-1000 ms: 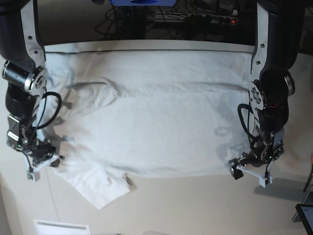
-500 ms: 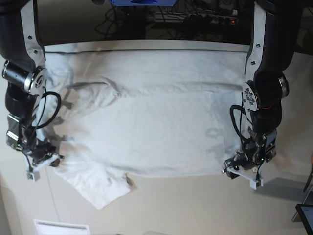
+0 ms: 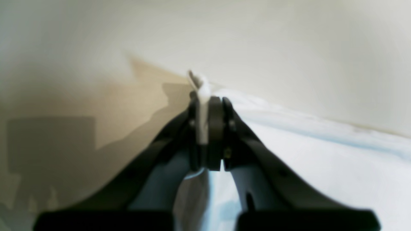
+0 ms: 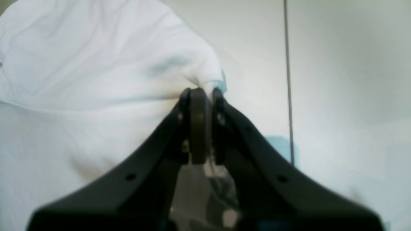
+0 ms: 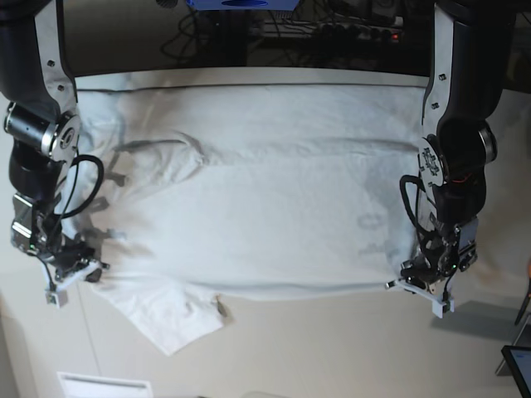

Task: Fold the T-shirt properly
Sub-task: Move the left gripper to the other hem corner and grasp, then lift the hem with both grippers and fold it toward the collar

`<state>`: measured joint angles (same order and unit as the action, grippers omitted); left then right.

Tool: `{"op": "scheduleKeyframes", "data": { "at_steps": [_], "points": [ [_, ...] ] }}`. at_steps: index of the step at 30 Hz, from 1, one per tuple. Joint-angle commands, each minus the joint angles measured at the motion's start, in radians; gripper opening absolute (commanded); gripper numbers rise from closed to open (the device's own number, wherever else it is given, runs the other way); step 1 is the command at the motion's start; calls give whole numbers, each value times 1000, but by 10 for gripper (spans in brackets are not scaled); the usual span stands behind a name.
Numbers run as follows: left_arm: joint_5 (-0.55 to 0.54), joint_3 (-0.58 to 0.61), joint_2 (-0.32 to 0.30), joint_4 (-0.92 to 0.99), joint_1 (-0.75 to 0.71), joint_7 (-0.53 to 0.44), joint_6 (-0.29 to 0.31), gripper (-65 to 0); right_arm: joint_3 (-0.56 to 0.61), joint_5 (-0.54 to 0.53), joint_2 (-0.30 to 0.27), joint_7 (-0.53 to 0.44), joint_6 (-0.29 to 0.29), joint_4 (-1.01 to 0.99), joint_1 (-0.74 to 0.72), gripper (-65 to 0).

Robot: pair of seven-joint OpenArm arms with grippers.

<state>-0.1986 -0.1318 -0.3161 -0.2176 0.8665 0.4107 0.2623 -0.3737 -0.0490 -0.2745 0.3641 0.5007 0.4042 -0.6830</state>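
The white T-shirt (image 5: 265,199) lies spread and wrinkled across the table, with one sleeve pointing toward the near left. My left gripper (image 5: 421,287) is at the shirt's near right corner. In the left wrist view it (image 3: 207,102) is shut, and a thin fold of the T-shirt (image 3: 321,166) is pinched between its pads. My right gripper (image 5: 73,275) sits at the near left edge, by the sleeve. The right wrist view shows it (image 4: 200,94) shut, with the T-shirt (image 4: 80,80) bunched at its tips.
The off-white tabletop (image 5: 332,356) runs along the near side, with a thin seam line (image 4: 287,80) in it. A white slip (image 5: 104,385) lies at the near left. A dark object (image 5: 518,365) stands at the near right edge. Cables and equipment (image 5: 249,25) sit behind the table.
My left gripper went from open to shut on the shirt's near right corner, shifting a little along the hem. The right arm has not moved.
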Motion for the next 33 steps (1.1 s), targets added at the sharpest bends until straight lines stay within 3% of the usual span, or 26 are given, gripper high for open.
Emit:
{"op": "scheduleKeyframes", "data": {
  "at_steps": [1, 7, 12, 15, 27, 29, 33],
  "points": [
    [-2, 1, -15, -38, 38, -19, -7, -650, -3, 1, -9, -18, 2, 38, -25, -634],
    [-2, 4, -7, -219, -20, 89, -4, -650, -5, 1, 10, -23, 2, 62, -30, -635],
    [-12, 99, 1, -388, -77, 192, -4, -650, -6, -50, 10, -23, 2, 89, -27, -635],
    [-12, 128, -2, -454, -112, 216, -4, -650, -3, -101, 4, -18, 2, 124, -14, -635],
    [-14, 133, -33, -570, -214, 221, -1, -650, -5, -104, -33, -1, 3, 126, 1, -650],
    [-14, 126, -33, -622, -235, 264, 1, -650, -5, -105, -35, 23, 6, 127, 4, -650],
    [-14, 123, -33, -738, -267, 357, 84, -650, -6, -105, -35, 60, 54, 187, 12, -650]
  ]
}}
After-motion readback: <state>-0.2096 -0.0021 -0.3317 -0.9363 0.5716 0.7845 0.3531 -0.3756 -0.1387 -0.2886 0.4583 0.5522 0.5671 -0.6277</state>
